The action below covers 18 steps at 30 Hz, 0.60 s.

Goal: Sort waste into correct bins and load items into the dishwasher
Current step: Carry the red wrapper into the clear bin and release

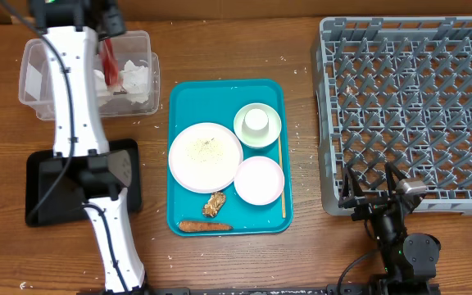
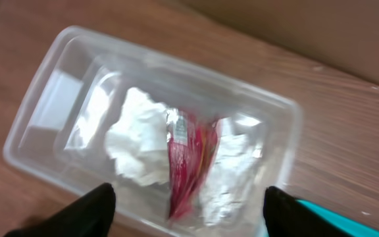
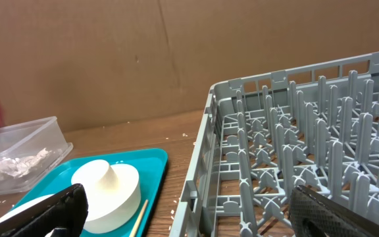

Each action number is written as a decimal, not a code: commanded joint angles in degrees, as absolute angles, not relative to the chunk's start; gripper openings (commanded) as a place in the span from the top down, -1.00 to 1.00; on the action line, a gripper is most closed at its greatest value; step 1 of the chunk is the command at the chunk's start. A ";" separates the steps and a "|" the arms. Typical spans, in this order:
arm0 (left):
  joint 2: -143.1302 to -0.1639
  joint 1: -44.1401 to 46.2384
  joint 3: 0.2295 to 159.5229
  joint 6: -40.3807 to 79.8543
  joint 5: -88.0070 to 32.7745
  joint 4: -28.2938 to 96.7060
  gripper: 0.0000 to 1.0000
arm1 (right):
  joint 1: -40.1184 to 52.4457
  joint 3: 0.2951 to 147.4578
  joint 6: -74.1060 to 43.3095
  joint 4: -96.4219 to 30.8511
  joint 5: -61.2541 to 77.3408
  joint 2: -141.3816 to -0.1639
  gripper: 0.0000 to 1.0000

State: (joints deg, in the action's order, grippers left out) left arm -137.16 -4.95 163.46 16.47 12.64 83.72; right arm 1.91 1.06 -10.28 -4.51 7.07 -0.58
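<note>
My left gripper (image 1: 109,45) hangs open over the clear tub (image 1: 35,57), its fingers wide apart. The red-and-silver wrapper (image 2: 188,164) is loose between them, blurred, above crumpled white napkins (image 2: 137,141) in the tub. On the teal tray (image 1: 183,106) lie a large plate (image 1: 206,156) with rice grains, a smaller plate (image 1: 259,180), a bowl (image 1: 244,135) holding a cup (image 1: 256,121), a thin wooden stick (image 1: 282,176), a brown lump (image 1: 214,203) and a brown-orange food stick (image 1: 203,226). My right gripper (image 1: 369,184) is open and holds nothing, at the front edge of the grey dish rack (image 1: 408,106).
A flat black tray (image 1: 43,184) sits left of the teal tray, partly under my left arm. Small white crumbs dot the wood between the teal tray and the rack. A cardboard wall (image 3: 110,59) stands behind the table.
</note>
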 commanded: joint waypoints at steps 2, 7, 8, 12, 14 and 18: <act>-138.26 -7.81 163.13 16.78 5.32 85.38 -0.79 | 1.74 0.45 -10.22 -4.21 6.63 -0.16 -1.00; -138.26 -8.75 163.13 16.67 -5.37 88.05 -0.84 | 1.74 0.45 -10.22 -4.21 6.63 -0.16 -1.00; -138.26 -8.58 163.13 16.14 -7.70 88.82 -0.83 | 1.74 0.45 -10.22 -4.21 6.63 -0.16 -1.00; -138.28 -5.89 163.11 9.04 -19.97 92.58 -0.83 | 1.74 0.45 -10.22 -4.21 6.63 -0.16 -1.00; -138.28 -3.53 163.11 5.19 -23.68 95.13 -0.84 | 1.74 0.45 -10.22 -4.21 6.63 -0.16 -1.00; -138.28 2.46 161.93 3.09 -23.81 96.82 -0.91 | 1.74 0.45 -10.22 -4.21 6.63 -0.16 -1.00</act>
State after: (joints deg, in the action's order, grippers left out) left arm -137.49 -2.63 163.02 8.14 -17.89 96.38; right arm 1.91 1.06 -10.26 -4.51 7.05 -0.58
